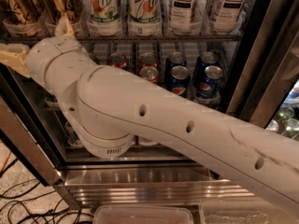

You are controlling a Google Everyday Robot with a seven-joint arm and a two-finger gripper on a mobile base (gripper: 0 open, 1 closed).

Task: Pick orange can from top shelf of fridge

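White arm (187,125) bent leftward, jaws at top shelf's (187,38) left end

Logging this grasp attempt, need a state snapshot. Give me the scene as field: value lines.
top shelf: amber cans, 7Up cans, tea bottles, left to right
orange can: upright, far left of top shelf
end effector: far left, level with the shelf's front edge, by the amber cans
below shelf: red cans, blue Pepsi cans
arm: crosses lower right to upper left
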